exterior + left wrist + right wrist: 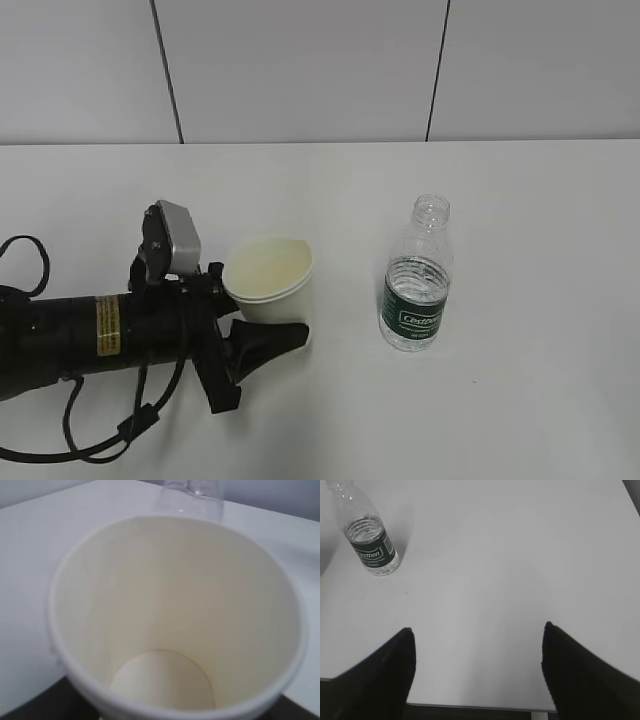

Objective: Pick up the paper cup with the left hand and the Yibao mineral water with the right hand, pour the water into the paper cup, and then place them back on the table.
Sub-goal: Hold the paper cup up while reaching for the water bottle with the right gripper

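The paper cup (268,280) is cream-white and empty, left of centre on the table (520,200). My left gripper (278,315) is shut on it: one black finger (265,343) lies against its near lower side, the other is hidden behind it. In the left wrist view the cup (175,610) fills the frame. The Yibao mineral water (417,280) stands upright and uncapped to the right of the cup, apart from it, with a little water in it. In the right wrist view the bottle (369,540) is far off at the upper left. My right gripper (477,628) is open and empty above the table's front edge.
A grey panelled wall (300,70) runs behind the table. The left arm's cable (100,440) loops over the table's front left. The table's front edge (475,707) shows just under the right gripper.
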Tool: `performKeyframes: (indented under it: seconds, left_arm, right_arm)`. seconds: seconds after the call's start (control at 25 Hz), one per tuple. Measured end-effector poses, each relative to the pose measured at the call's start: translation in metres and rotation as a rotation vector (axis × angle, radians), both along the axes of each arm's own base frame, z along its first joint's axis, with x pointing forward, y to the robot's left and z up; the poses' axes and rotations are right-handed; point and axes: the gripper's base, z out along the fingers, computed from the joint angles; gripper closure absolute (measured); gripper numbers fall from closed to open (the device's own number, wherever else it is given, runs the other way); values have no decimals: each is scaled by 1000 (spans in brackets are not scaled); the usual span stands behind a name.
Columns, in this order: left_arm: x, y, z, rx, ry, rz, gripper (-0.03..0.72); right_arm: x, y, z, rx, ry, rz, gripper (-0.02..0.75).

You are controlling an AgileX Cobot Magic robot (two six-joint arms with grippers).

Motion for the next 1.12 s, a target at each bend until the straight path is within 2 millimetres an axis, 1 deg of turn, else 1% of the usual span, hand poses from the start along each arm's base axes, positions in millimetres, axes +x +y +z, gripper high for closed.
performKeyframes:
  seconds: [0.24, 0.48, 0.76, 1.12]
  left_arm:
    - [-13, -3, 1, 18, 39, -148, 254]
    - [-21, -4, 6, 39, 12, -244, 254]
    - [-24, -4, 5, 51, 9, -279, 255]
    - [-23, -4, 6, 47, 11, -267, 255]
  right_arm:
    - [0, 0, 0, 0, 0, 0, 161]
    - [0, 0, 0, 0, 0, 0, 161]
    - [0, 0, 0, 0, 0, 0, 161]
    - [0, 0, 0, 0, 0, 0, 161]
